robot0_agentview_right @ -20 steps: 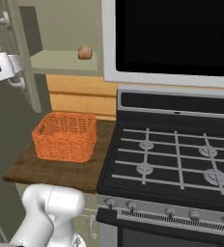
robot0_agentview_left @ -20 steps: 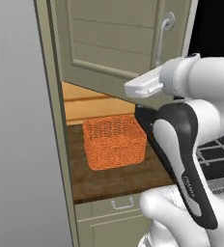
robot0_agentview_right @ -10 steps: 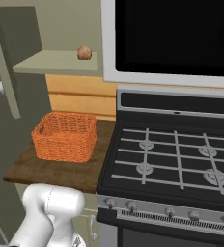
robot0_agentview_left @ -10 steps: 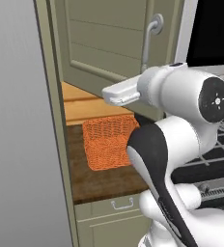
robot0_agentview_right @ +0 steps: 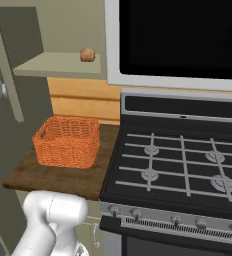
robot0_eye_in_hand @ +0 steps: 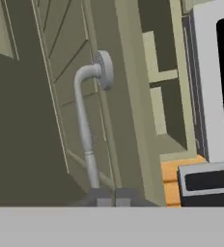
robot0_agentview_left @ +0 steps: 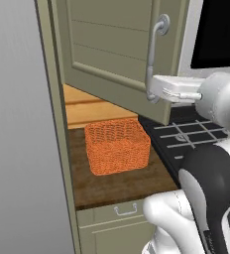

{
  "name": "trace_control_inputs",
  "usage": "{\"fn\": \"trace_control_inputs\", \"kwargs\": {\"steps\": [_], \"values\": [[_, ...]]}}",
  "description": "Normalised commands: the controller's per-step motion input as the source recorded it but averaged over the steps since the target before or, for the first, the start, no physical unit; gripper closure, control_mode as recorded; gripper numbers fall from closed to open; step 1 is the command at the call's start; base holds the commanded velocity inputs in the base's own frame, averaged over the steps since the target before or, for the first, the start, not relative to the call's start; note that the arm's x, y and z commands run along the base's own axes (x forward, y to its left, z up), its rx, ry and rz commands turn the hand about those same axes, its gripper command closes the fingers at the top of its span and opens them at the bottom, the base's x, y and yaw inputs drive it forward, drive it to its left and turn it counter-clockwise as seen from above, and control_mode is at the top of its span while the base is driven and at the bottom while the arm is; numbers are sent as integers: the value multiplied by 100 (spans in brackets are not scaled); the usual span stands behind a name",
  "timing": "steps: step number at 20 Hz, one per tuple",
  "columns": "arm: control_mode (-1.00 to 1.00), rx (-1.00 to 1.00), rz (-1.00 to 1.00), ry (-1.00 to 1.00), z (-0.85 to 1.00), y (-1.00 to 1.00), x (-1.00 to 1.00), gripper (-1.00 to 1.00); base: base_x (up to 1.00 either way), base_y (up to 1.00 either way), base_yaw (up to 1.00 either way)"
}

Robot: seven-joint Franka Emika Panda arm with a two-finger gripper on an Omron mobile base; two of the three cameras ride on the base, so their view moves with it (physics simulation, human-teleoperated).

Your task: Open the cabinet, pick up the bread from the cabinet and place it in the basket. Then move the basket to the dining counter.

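So the cabinet (robot0_agentview_left: 112,54) door is swung wide open, out over the tabletop (robot0_agentview_left: 122,181), and the gripper is beside the lower end of its silver handle, not gripping it. In the hand view the two dark tips are seen close together near the bottom of that handle (robot0_eye_in_hand: 87,140), both to the right of the bar, so it's not clenched on the handle.

The bread (robot0_agentview_right: 87,54) is seen up on the cabinet shelf (robot0_agentview_right: 58,65), a small tan lump sitting near the shelf's right end, close to the black microwave front (robot0_agentview_right: 180,37). It's well above the basket and not touching anything but the shelf.

The basket (robot0_agentview_right: 68,141) is parked on the tabletop directly below that shelf, upright, nothing visible inside it. In the left base view the basket (robot0_agentview_left: 118,145) is partly tucked under the bottom edge of the open door. The stove (robot0_agentview_right: 180,167) is just beside the basket, to its right, with the tabletop edge butted against it. A small pale drawer (robot0_agentview_left: 124,211) with a wire pull is seen under the tabletop, below the basket.
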Motion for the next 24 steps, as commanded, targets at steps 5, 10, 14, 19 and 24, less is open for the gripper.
{"fn": "trace_control_inputs", "kwargs": {"steps": [5, 10, 14, 19, 24], "values": [[-100, 52, -3, -3, 34, -84, -44, 100, 0, 0, 0], [-100, 94, 26, 10, 6, -60, 0, 100, 0, 0, 0], [-100, 72, 58, 32, -13, -3, 35, 100, 0, 0, 0], [-100, 49, 49, 32, -55, 42, 63, 100, 0, 0, 0], [-100, 33, 31, 11, -33, 17, 89, 100, 0, 0, 0]]}}
